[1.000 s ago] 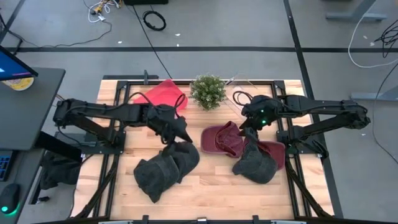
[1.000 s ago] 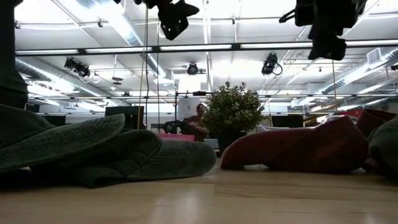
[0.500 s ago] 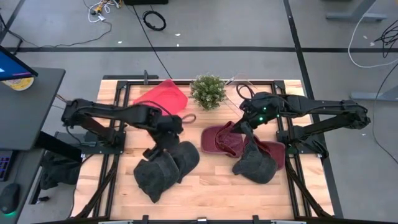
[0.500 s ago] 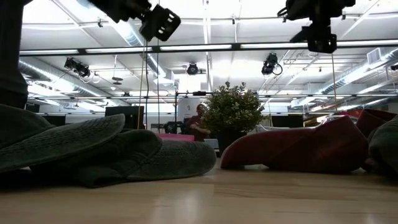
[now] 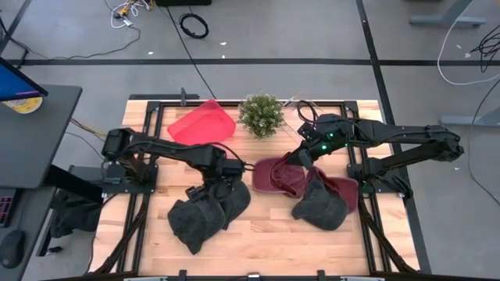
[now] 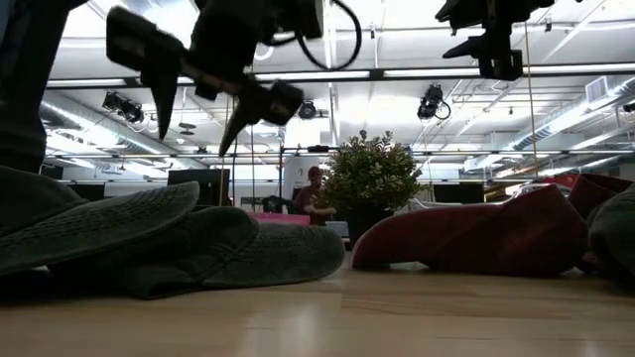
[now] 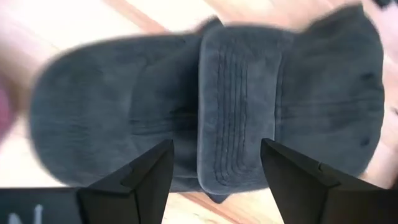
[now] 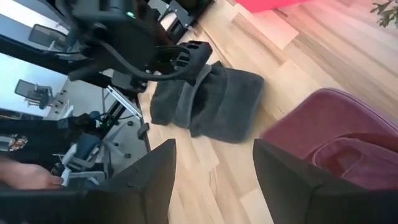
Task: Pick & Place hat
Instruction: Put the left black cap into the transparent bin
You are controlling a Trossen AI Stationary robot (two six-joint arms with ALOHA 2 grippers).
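Observation:
Two dark grey hats lie overlapping on the wooden table at the near left, shown large in the left wrist view. My left gripper hangs open above them, pointing down, its fingers on either side of the upper hat's brim without touching it. In the low view it is well above the hats. Maroon hats and another grey hat lie right of centre. My right gripper is open and raised above the maroon hats, slanting down.
A red bin stands at the far left of the table, and a small potted plant at the far middle. Bare wood runs along the near edge between the hat piles. A person sits in the room beyond the table.
My left gripper has come down and toward the near edge over the grey hats. It has rolled and tipped from a slant to point steeply down, and has stayed open. My right gripper has turned slightly and moved a little up and sideways. The hats have not moved.

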